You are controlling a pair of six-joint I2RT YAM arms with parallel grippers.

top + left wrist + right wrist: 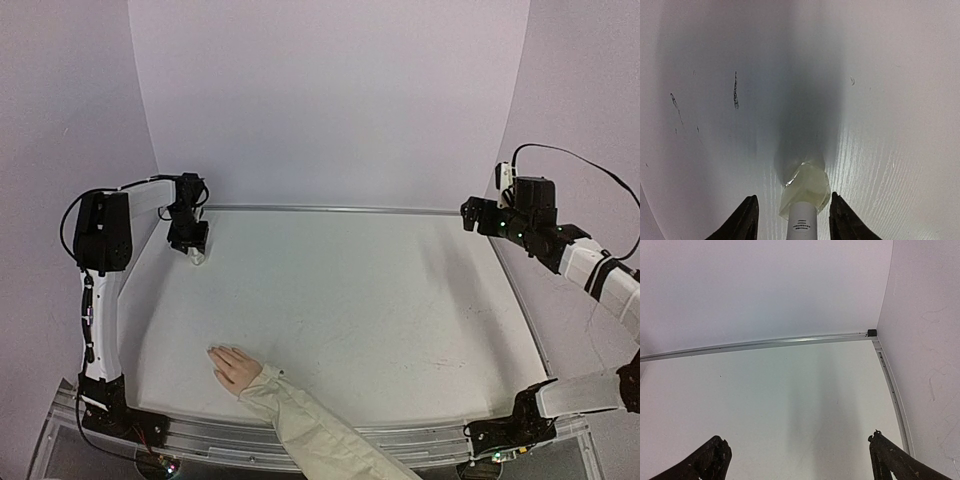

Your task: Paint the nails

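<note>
Left gripper point(191, 247) hangs over the far left corner of the table point(350, 300), pointing down. In the left wrist view its jaws flank a small white bottle point(802, 222) with a pale translucent cap point(807, 185). Gaps show on both sides of the bottle at the fingertips. Contact further back is out of frame, so a grip cannot be confirmed. The cap end is at or just above the table surface.

Right gripper point(468, 213) hovers above the far right corner of the table. Its jaws stand wide apart with nothing between them.

A pink hand point(232, 365) with a cream sleeve point(300, 420) lies flat at the near left of the table. The nails point(214, 353) point toward the far left; they are too small to resolve. The hand is well apart from both grippers.
</note>
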